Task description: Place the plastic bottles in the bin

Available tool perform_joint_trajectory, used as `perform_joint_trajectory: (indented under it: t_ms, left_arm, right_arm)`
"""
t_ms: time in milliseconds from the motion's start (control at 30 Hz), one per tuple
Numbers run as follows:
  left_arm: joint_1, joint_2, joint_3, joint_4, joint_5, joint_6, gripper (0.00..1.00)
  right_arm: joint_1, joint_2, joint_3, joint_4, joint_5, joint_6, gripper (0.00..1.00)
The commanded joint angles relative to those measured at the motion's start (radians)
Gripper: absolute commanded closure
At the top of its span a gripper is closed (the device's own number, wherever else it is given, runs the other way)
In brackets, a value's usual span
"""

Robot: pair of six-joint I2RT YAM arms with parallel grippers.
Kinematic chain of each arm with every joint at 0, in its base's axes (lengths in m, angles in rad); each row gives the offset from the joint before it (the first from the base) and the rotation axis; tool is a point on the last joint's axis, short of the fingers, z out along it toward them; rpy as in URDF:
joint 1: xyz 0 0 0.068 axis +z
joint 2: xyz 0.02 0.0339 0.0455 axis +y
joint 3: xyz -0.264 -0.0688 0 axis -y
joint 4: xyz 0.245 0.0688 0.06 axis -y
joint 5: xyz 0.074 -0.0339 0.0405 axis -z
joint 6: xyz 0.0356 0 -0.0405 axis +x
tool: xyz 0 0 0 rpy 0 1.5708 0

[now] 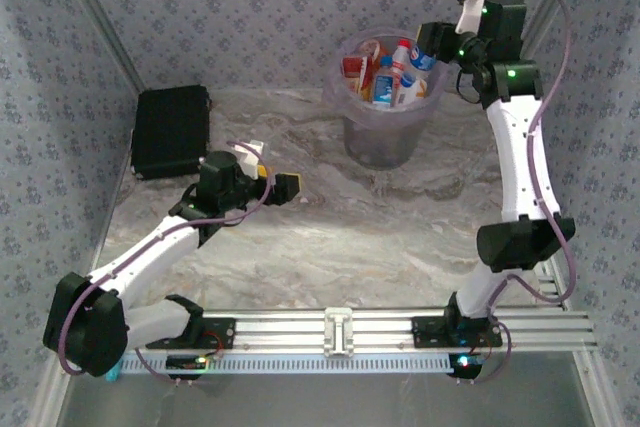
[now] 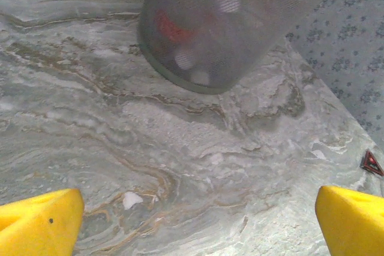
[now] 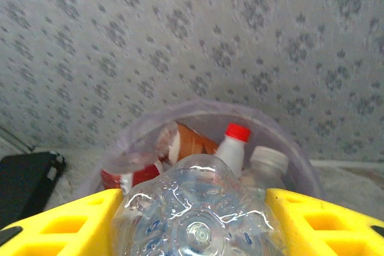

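At the right rim of the bin (image 1: pixel 385 137), a clear plastic bottle (image 3: pixel 198 208) is clamped base-out in the right claw (image 3: pixel 207 226); other bottles (image 1: pixel 390 72) are piled inside. Left claw (image 2: pixel 198 220) is spread wide, empty, above the table (image 2: pixel 180 136). Bottle judged light, thin-walled, slick, crushable: best gripped mid-body, gently.

Soft, even light falls from above; the table (image 1: pixel 300 247) carries only faint shadows. In the left wrist view the bin (image 2: pixel 216 28) is dim and blurred. In the right wrist view the near bottle (image 3: pixel 198 214) is unfocused, with white glints.
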Motion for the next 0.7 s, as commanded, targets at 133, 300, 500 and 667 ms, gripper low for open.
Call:
perform_joint_trajectory:
  t_ms: [133,300,500,667]
  left_arm:
    - [0.012,-0.036,-0.018,-0.022,-0.013,-0.025,0.02]
    - [0.018,-0.04,-0.02,-0.022,-0.016,-0.025,0.02]
    - [0.021,-0.038,-0.023,-0.022,-0.017,-0.028,0.02]
    - [0.026,-0.039,-0.026,-0.02,-0.018,-0.028,0.02]
  right_arm:
    - [0.009,0.022,-0.034,-0.061,-0.022,-0.035,0.56]
    - [0.02,0.024,-0.115,-0.055,-0.048,-0.029,0.56]
    - [0.041,0.024,-0.223,-0.005,-0.065,0.008,0.56]
    - [0.046,0.026,-0.244,0.002,-0.07,0.02,0.55]
